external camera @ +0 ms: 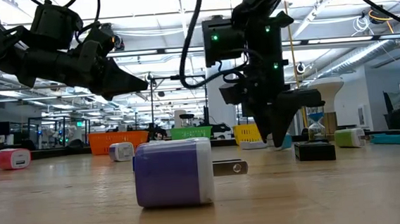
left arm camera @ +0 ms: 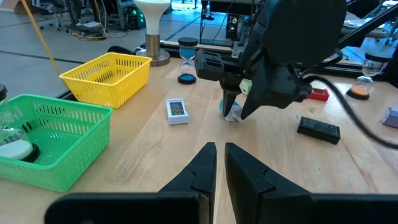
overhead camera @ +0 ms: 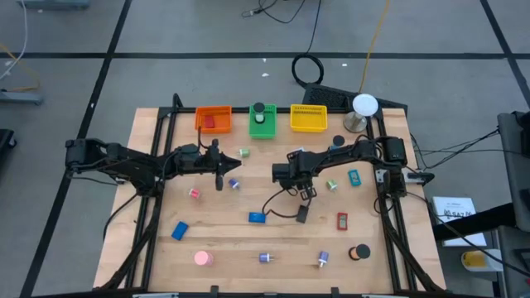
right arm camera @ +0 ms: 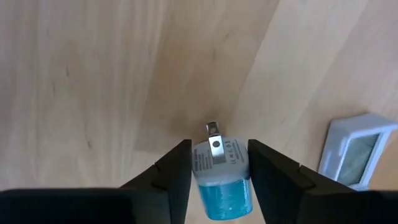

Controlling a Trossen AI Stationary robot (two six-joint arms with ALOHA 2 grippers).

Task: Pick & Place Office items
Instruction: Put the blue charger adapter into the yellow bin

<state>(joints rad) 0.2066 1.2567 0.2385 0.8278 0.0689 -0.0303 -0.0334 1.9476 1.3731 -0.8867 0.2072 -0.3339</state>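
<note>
My right gripper point(right arm camera: 221, 163) points down over the middle of the table point(overhead camera: 166, 207) and is shut on a small charger point(right arm camera: 222, 171) with a blue body and a white end with metal prongs. The high view shows this gripper point(overhead camera: 308, 193) right of centre. Other office items lie scattered on the wood: blue blocks point(overhead camera: 257, 218) point(overhead camera: 180, 230), a pink round piece point(overhead camera: 203, 258), a red piece point(overhead camera: 341, 221), a black block point(overhead camera: 302, 213) and a purple charger point(external camera: 174, 172) on its side. My left gripper point(left arm camera: 219, 163) hovers shut left of centre, holding nothing. My right gripper pinches the charger's two opposite sides point(right arm camera: 198, 163) between its two fingers, just behind the white pronged end. The fingers come from above, pointing down. The charger lies sideways in the hold, prongs point(right arm camera: 213, 129) to the side. Whether it touches the wood I cannot tell.
Orange point(overhead camera: 213, 118), green point(overhead camera: 262, 121) and yellow point(overhead camera: 308, 118) bins stand along the far edge, with a white-domed stand point(overhead camera: 363, 112) and a small hourglass point(overhead camera: 338, 142) at the far right. A small white display point(right arm camera: 357, 152) lies close to the right gripper. A cable hangs from the right arm.
</note>
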